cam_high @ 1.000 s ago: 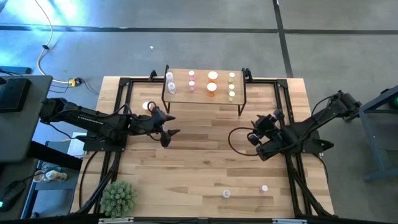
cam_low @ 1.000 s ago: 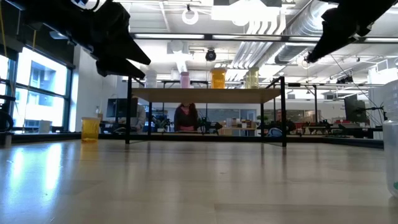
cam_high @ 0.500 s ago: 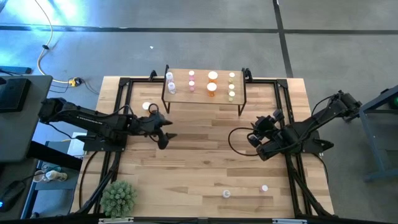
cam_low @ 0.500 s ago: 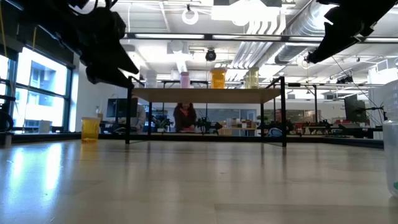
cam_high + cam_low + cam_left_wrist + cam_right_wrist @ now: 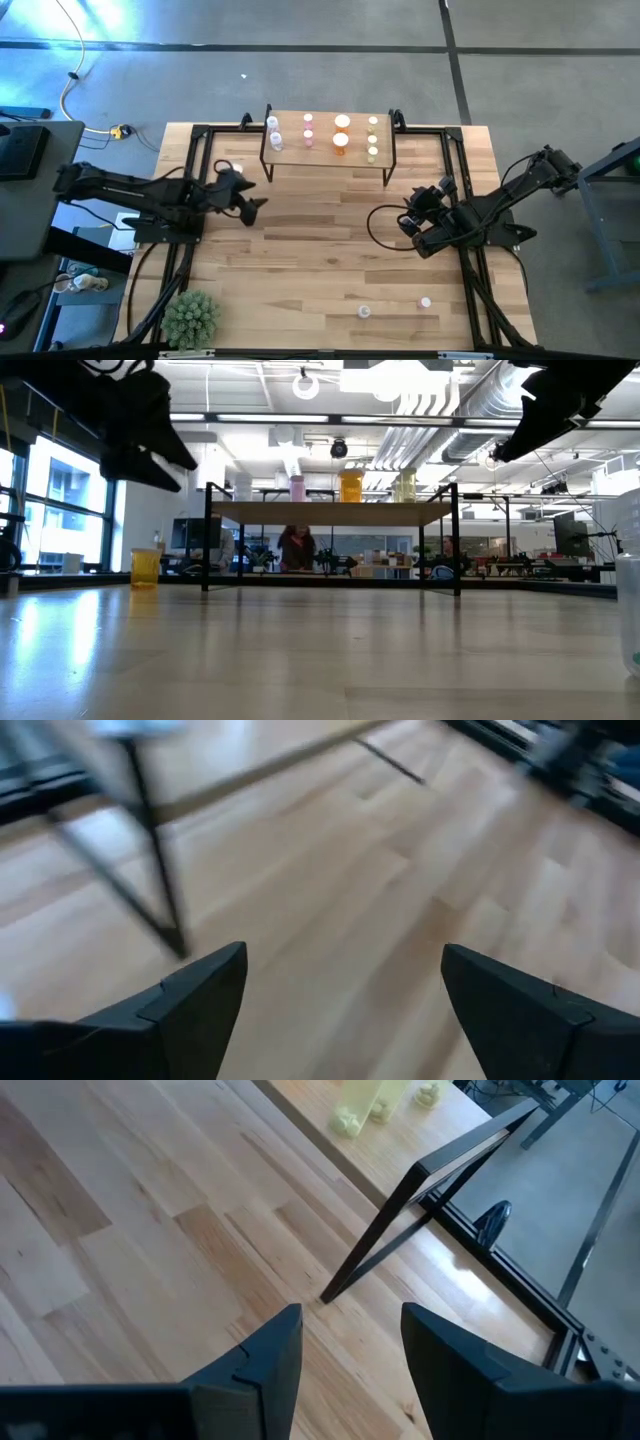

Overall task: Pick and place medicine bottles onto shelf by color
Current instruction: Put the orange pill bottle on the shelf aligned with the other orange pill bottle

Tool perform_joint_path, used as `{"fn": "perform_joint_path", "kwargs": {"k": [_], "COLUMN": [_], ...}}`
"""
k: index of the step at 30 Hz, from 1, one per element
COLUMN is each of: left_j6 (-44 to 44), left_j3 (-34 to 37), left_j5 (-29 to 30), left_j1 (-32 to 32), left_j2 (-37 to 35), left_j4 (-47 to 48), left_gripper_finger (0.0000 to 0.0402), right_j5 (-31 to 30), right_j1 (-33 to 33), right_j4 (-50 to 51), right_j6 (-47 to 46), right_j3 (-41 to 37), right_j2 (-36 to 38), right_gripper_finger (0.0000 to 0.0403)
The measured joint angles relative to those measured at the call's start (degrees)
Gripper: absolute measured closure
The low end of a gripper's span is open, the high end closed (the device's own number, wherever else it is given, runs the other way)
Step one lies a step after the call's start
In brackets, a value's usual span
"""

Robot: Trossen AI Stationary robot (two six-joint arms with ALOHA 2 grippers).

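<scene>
The shelf [image 5: 330, 158] stands at the table's far middle. On it stand whitish-blue bottles [image 5: 274, 131], pink bottles [image 5: 308, 129], orange bottles [image 5: 341, 131] and yellowish bottles [image 5: 372, 138], in rows by colour. One white-capped bottle [image 5: 236, 168] stands on the table just beyond my left arm; in the low view it shows yellow [image 5: 145, 567]. Two more bottles [image 5: 364, 311] [image 5: 425, 301] stand near the front edge. My left gripper [image 5: 252, 206] is open and empty, left of the shelf, above the table [image 5: 340, 980]. My right gripper [image 5: 408, 222] is open and empty, right of centre [image 5: 350, 1340].
A green spiky plant ball [image 5: 190, 318] sits at the near left corner. Black frame rails [image 5: 195, 200] run along both sides of the table. The shelf's black leg [image 5: 400, 1220] stands ahead of my right gripper. A bottle [image 5: 630, 580] shows close at the low view's right edge.
My left gripper has drawn back toward the table's left edge and a little toward the far edge, staying open and empty. My right arm has kept still.
</scene>
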State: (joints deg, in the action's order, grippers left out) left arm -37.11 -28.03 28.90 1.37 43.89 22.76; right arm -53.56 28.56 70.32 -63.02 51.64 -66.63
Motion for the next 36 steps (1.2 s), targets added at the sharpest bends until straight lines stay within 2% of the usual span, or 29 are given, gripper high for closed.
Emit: {"fn": "perform_joint_path", "kwargs": {"k": [11,16,20,28,36], "left_j6": [-14.5,-22.2,-25.7,-25.8,-25.7], "left_j3": [0.0,0.0,0.1,0.1,0.1], "left_j5": [11.4,15.3,15.9,15.2,14.2], "left_j1": [0.3,2.8,6.3,13.9,17.4], "left_j2": [-2.9,-2.5,-1.8,4.4,9.8], "left_j4": [14.5,19.2,21.3,20.7,19.0], "left_gripper_finger": [0.0078,0.0078,0.0078,0.0078,0.0078], "right_j5": [0.0,0.0,0.0,0.0,0.0], "right_j1": [0.0,0.0,0.0,0.0,0.0], "right_j4": [-0.3,-0.7,-0.7,-0.7,-0.8], "right_j6": [0.0,0.0,0.0,0.0,0.0], "right_j3": [0.0,0.0,0.0,0.0,0.0], "right_j2": [0.0,0.0,0.0,0.0,0.0], "right_gripper_finger": [0.024,0.024,0.024,0.024,0.024]}}
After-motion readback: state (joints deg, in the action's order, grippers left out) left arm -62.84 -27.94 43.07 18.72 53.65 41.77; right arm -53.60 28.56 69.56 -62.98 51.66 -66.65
